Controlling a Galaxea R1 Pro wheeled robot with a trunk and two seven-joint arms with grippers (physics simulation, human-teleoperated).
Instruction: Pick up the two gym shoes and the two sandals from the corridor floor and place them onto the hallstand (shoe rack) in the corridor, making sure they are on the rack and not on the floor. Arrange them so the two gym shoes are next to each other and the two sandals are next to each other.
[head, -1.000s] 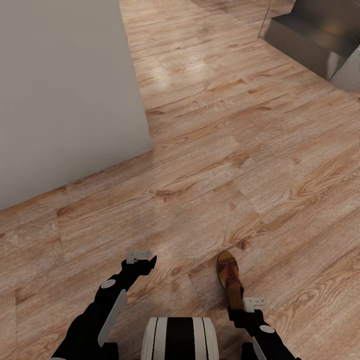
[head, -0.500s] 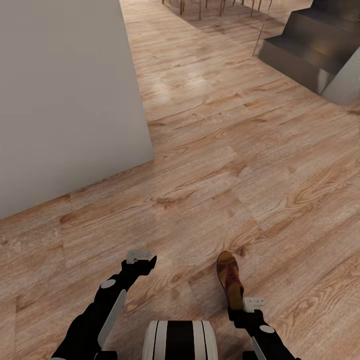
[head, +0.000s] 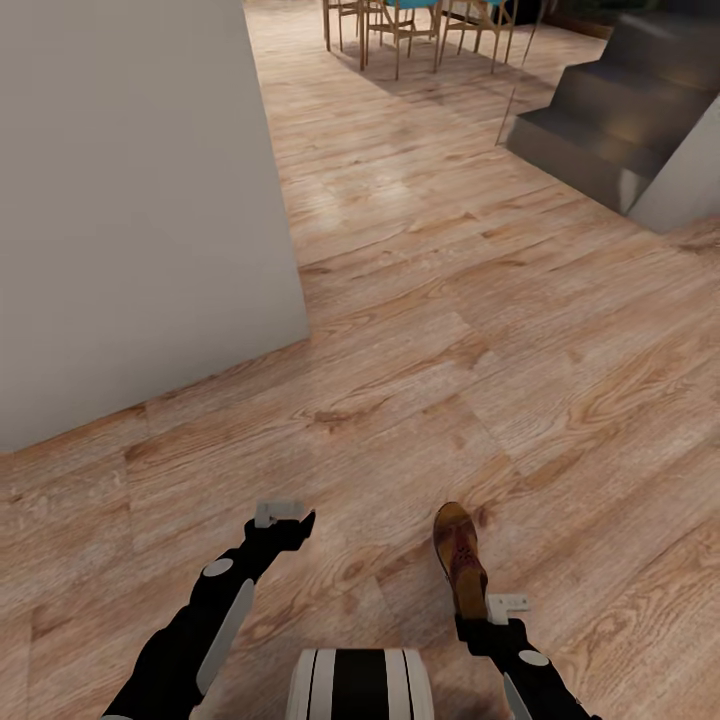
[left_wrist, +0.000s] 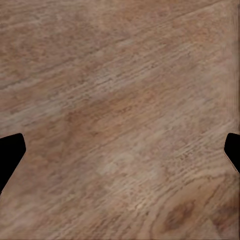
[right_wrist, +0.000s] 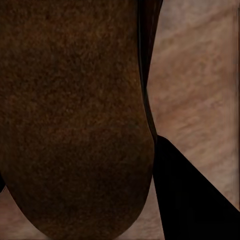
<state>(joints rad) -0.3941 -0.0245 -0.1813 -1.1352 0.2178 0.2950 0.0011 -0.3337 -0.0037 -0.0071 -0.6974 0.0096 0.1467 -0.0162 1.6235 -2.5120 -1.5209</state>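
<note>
One brown sandal (head: 458, 558) hangs toe-forward just above the corridor floor (head: 450, 330), low and to the right in the head view. My right gripper (head: 480, 618) is shut on its heel end. The right wrist view looks onto the sandal's dark sole (right_wrist: 75, 115), with one black finger (right_wrist: 195, 200) beside it. My left gripper (head: 290, 528) hovers over bare planks. Its fingers (left_wrist: 9, 155) stand wide apart with nothing between them, so it is open. The gym shoes and the hallstand are out of view.
A pale grey wall block (head: 130, 200) juts in from the left, its corner ahead of my left arm. Dark steps (head: 600, 130) rise at the far right. Wooden chairs (head: 400, 20) with blue seats stand far ahead. Open wood floor runs between them.
The whole picture has slid downward, so the camera has moved: chairs and more of the steps now show at the top. Both arms and the held sandal keep their places.
</note>
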